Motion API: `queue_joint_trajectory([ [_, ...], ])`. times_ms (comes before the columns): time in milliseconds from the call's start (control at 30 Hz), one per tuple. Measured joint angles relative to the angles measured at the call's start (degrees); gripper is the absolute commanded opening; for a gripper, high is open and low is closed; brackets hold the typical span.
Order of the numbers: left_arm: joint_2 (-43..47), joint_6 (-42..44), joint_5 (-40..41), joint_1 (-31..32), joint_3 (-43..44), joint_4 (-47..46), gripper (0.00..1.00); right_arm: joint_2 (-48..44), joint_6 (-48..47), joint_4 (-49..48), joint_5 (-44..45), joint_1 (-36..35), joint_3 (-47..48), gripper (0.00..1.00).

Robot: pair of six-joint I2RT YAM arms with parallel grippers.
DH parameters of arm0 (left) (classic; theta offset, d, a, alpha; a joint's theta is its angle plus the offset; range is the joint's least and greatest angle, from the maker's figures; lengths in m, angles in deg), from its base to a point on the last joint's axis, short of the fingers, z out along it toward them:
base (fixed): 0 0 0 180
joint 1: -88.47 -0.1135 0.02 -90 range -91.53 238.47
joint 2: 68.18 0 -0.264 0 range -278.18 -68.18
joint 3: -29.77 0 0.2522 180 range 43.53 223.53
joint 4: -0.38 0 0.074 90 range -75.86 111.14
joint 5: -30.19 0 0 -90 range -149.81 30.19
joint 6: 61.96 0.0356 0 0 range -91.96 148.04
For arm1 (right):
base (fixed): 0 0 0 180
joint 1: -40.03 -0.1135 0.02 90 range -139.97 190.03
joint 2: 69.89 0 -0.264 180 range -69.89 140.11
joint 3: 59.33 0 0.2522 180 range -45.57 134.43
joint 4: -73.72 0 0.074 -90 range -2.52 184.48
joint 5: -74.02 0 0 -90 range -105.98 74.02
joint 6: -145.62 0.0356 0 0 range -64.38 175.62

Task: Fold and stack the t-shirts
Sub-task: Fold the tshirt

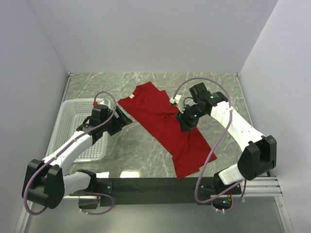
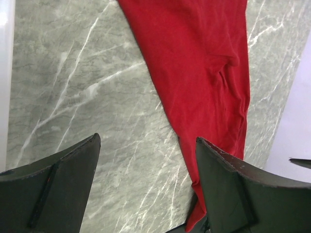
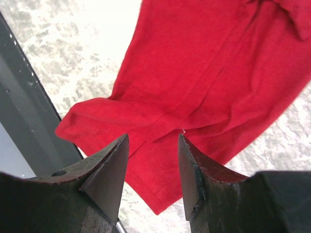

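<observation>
The marble surface (image 1: 146,150) carries the deep-red t-shirt (image 1: 155,114), unfolded, slanting from far centre to the near edge. The white mesh basket (image 1: 68,109) hugs the left edge, with bare room between. The left arm (image 1: 73,145) hovers beside the shirt, jaws released wide. The right arm (image 1: 233,124) hangs over mid-cloth, jaws parted and empty, likely choosing a grip.

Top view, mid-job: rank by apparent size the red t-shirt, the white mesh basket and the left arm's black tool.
1. Deep-red cloth t-shirt: largest, spread diagonally across the table.
2. White plastic mesh basket: somewhat smaller, though partly hidden, so the margin is unsure.
3. Left arm's black tool: smallest by far.
</observation>
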Motion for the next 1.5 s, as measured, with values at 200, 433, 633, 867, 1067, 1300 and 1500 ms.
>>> queue_joint_trajectory([
  [200,-2.19,0.02,0.00,0.00,0.59,-0.31,0.83,0.02,0.68,-1.49,-0.94,2.93,0.02,0.52],
  [433,-4.02,0.02,0.00,0.00,1.55,-0.44,0.83,0.02,1.75,-2.93,-2.01,5.46,0.02,0.52],
  [633,-6.45,0.04,0.11,0.00,3.45,-0.76,0.82,0.20,3.50,-4.74,-3.63,7.80,0.02,0.52],
  [867,-13.18,-0.02,2.69,0.00,9.01,0.20,0.76,1.81,5.66,-6.75,-6.32,10.47,0.09,0.52],
  [1067,-22.53,-0.52,5.11,0.07,17.49,0.63,0.67,2.25,6.86,-8.28,-8.52,13.25,0.09,0.52],
  [1300,-34.56,-0.46,8.52,0.24,28.63,4.52,0.65,2.25,7.56,-9.53,-10.36,16.31,0.09,0.52],
  [1500,-38.95,1.46,8.81,0.26,34.40,6.62,0.59,3.06,11.04,-12.59,-10.56,17.46,0.52,0.52],
])
